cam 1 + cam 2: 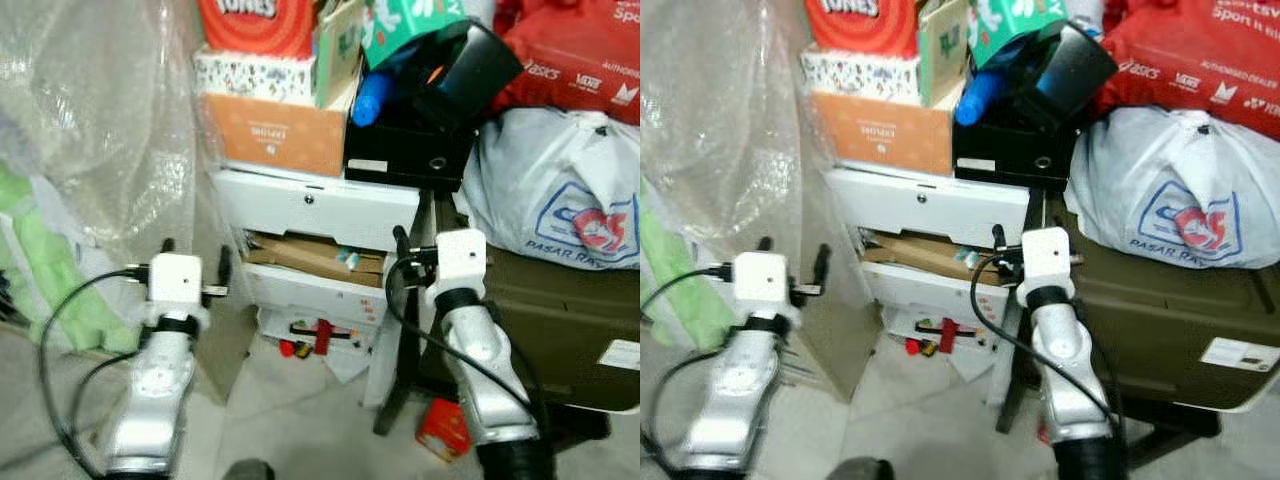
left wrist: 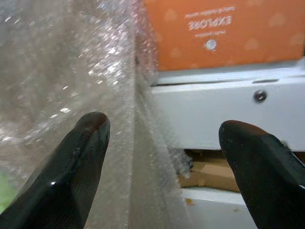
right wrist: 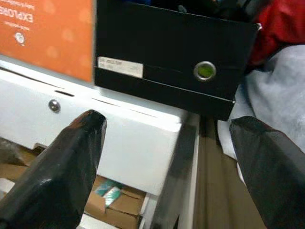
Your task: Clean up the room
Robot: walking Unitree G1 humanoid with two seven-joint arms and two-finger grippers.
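- Bubble wrap [image 1: 95, 120] hangs crumpled and shiny along the left side of the clutter, over something green [image 1: 50, 280].
- The left gripper [image 2: 159, 157] is raised in front of the wrap's edge, fingers spread wide, holding nothing.
- An orange box [image 1: 275, 132] sits on the top edge of a white drawer unit [image 1: 320, 205]; brown cardboard [image 1: 310, 258] fills the open slot beneath.
- A black box [image 3: 176, 52] sits on the unit's right corner.
- The right gripper [image 3: 167, 157] is level with that corner, wide open and empty.
- A white plastic bag [image 1: 560, 190] lies on a dark bin [image 1: 560, 320].
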